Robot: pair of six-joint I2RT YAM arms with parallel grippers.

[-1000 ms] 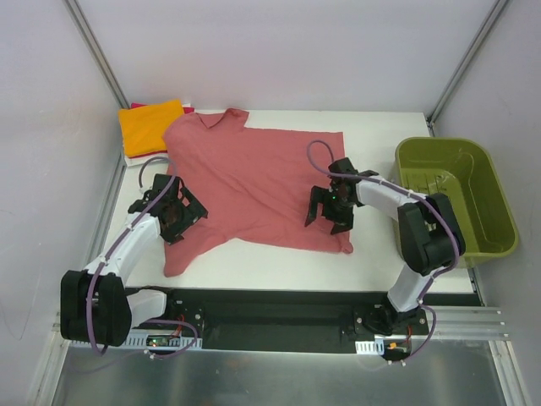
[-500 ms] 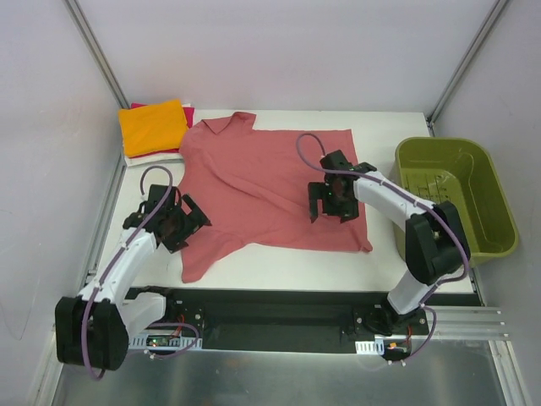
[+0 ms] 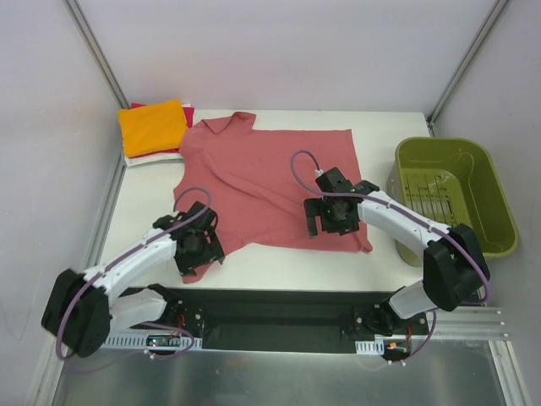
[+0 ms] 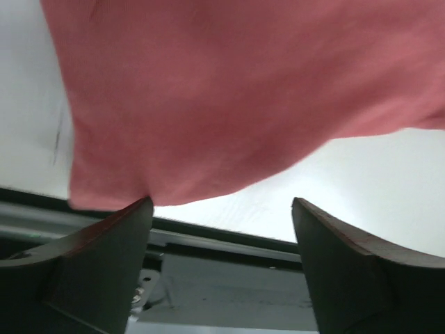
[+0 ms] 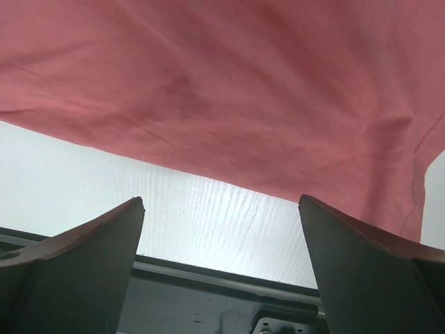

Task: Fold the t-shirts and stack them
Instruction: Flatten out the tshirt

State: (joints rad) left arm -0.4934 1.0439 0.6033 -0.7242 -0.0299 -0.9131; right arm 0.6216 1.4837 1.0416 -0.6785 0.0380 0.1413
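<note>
A large salmon-red t-shirt (image 3: 254,173) lies spread on the white table (image 3: 139,199), collar at the back left. My left gripper (image 3: 199,247) is open and empty, low over the shirt's near left corner. In the left wrist view the shirt (image 4: 236,90) hangs just past the open gripper (image 4: 219,257), its corner by the left fingertip (image 4: 132,216). My right gripper (image 3: 335,216) is open and empty over the shirt's near right part. In the right wrist view the shirt's hem (image 5: 229,83) lies just ahead of the gripper (image 5: 221,257). A folded stack stands at the back left: orange (image 3: 152,125) on top, magenta (image 3: 188,110) and white (image 3: 137,157) edges showing.
An olive-green plastic basket (image 3: 461,165) stands at the table's right edge, close to the right arm's elbow. A black rail (image 3: 279,300) runs along the near edge. Grey walls and metal posts close in the back and sides.
The shirt has slid right. My left gripper has swung right and nearer, from beside the left sleeve to the shirt's near left corner. My right gripper shifted slightly nearer.
</note>
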